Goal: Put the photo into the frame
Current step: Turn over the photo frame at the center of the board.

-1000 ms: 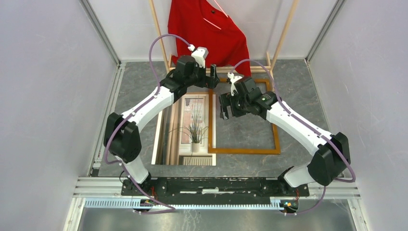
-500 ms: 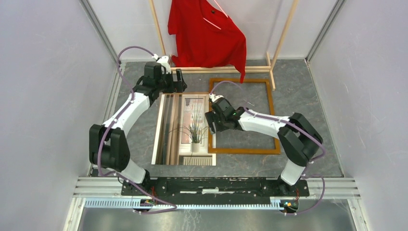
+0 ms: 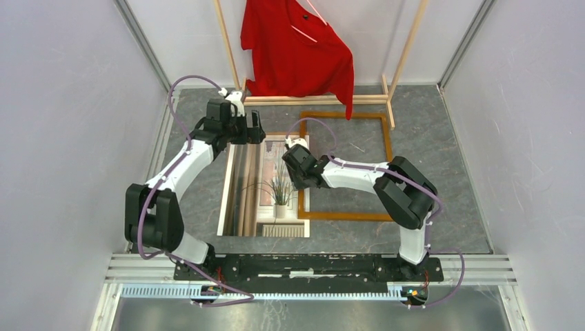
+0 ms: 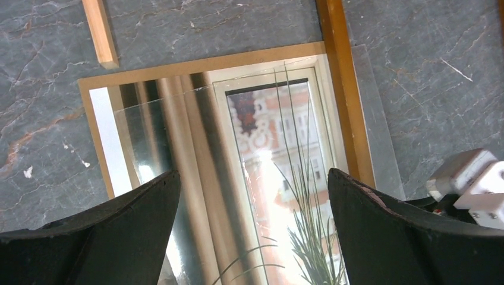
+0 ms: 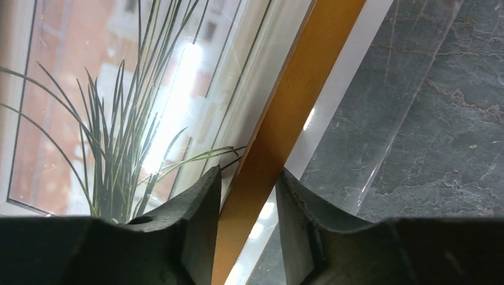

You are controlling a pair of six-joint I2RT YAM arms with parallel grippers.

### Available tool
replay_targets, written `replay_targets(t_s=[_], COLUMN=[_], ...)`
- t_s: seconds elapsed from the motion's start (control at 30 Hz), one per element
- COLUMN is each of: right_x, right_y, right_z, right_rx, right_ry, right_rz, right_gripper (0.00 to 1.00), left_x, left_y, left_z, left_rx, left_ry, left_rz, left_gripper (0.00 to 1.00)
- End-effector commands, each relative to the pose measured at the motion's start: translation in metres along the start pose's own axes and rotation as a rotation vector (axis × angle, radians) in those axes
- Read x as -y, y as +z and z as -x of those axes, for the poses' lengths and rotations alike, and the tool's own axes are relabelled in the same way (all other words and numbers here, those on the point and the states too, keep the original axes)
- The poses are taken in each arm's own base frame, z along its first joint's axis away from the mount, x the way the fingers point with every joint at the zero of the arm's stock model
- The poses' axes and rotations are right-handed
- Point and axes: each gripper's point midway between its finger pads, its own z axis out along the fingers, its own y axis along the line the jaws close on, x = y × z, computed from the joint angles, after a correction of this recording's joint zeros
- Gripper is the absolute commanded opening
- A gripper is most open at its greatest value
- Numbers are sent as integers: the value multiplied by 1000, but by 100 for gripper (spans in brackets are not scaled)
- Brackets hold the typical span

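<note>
Photo (image 3: 265,186) lies flat on the table at 9 o'clock of the frame (image 3: 345,216), its 3 o'clock edge meeting the frame's near rail. The left gripper (image 3: 254,128) hangs at the photo's 12 o'clock end, and the right gripper (image 3: 298,181) sits low on that rail.

Left wrist: the left gripper (image 4: 252,196) is spread wide and holds nothing above the photo (image 4: 279,148), with the frame (image 4: 345,89) at 2 o'clock.

Right wrist: the right gripper (image 5: 246,196) is closing around the frame (image 5: 297,101), one finger on each side. The photo (image 5: 119,89) is at 9 o'clock and a clear sheet (image 5: 339,119) at 3 o'clock.

text: none legible; labels: none; numbers: none; signs: none
</note>
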Motion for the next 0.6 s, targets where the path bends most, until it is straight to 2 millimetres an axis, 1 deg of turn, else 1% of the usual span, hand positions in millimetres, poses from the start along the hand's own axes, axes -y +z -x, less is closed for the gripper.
replay_targets(t_s=[0.0,0.07,0.1,0.17,0.2,0.23,0.3,0.37,0.43,0.57], right_x=[3,2,0,-5,-8,-12,-23,-33,-44,-59], right_y=[2,3,2,-3,-11,-20,-50,-86,-129,-196], right_z=[-2,-2,0,7,16,25,53,79,104,138], right_rx=[5,-4,-3,5,17,33,97,157,219,299], right_ry=[32,33,34,44,53,62,96,135,176,265], right_rz=[-49,-50,-45,-26,-10,10,81,159,256,425], right_gripper=[41,38,33,14,5,1,0,0,0,0], left_x=[-5,-7,-7,-8,-10,-11,-12,-14,-16,-13], left_y=[-17,-18,-19,-20,-21,-21,-19,-18,-17,-22], left_z=[13,12,12,11,9,8,3,-2,-5,-1], left_rx=[50,50,50,51,49,46,36,25,17,36], left_ry=[57,57,59,66,68,72,79,83,80,67], left_rz=[14,19,20,24,28,30,33,38,44,36], left_gripper=[100,100,100,100,100,100,100,100,100,100])
